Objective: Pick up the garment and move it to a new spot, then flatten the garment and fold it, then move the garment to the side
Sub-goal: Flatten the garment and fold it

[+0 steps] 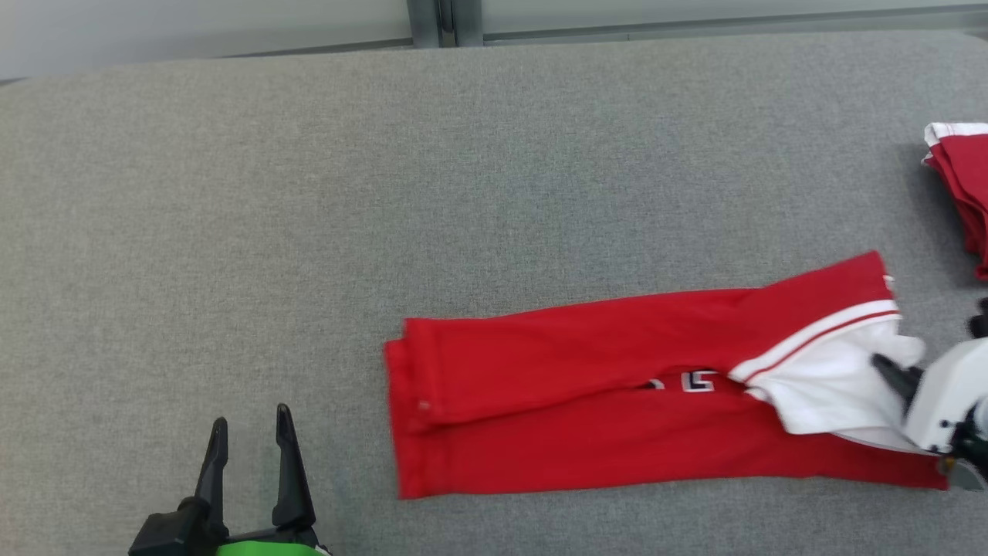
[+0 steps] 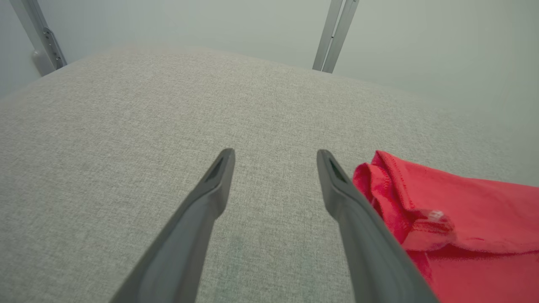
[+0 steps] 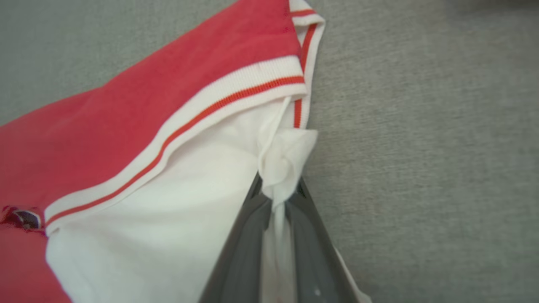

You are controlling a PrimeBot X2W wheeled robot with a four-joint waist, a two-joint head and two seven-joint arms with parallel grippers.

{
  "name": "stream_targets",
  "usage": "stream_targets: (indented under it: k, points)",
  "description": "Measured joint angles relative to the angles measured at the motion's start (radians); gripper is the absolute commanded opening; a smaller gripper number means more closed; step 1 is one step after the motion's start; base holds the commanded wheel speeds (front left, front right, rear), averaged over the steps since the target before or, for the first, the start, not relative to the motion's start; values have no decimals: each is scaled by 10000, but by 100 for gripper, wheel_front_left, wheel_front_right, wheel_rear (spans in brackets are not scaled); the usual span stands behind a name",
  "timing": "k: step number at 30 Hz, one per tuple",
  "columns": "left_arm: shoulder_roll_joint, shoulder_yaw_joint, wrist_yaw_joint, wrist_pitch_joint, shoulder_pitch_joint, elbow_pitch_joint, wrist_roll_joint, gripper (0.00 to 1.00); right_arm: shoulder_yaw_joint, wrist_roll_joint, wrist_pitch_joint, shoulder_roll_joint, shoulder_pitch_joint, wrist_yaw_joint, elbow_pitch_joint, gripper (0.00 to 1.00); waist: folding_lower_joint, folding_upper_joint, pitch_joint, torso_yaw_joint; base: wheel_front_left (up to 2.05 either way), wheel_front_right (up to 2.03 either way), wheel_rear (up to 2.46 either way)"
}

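Where right fingers (image 3: 248, 235) meet, garment (image 3: 168, 189) is pinched.

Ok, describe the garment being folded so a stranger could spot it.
On the grey table, look right of centre. The garment is a long red strip. Unlike the red pile at the right edge, its white end is pinched by the right end effector.

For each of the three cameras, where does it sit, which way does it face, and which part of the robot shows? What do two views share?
Head view: on the head, facing down at the grey table; left gripper lower left, right gripper at the right edge.
Left wrist view: low, facing across the table; its open fingers.
Right wrist view: facing down; its fingers pinch white cloth of the garment.
Shared: all three show the garment and table.
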Motion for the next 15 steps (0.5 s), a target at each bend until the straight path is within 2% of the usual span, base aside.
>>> stream_targets:
  k: [4, 8, 11, 15]
  points:
    - [-12, -165, -54, 0, 200, 123, -90, 100, -1187, 276, 100, -1183, 400, -23, -21, 0, 0, 0, -409, 39, 0, 0, 0]
    - [-12, -230, -71, 0, 473, 180, -213, 100, -1896, 600, 696, -1847, 750, -27, -1225, 0, 0, 0, -898, 110, 0, 0, 0]
    - [-12, -295, -67, 0, 672, 182, -267, 100, -1923, 742, 1430, -1942, 1020, -29, -2656, 0, 0, 0, -1266, 167, 0, 0, 0]
    - [-13, -449, -2, 0, 708, 98, -337, 100, -1175, 775, 2387, -1246, 1043, -29, -4454, 0, 0, 0, -1567, 272, 0, 0, 0]
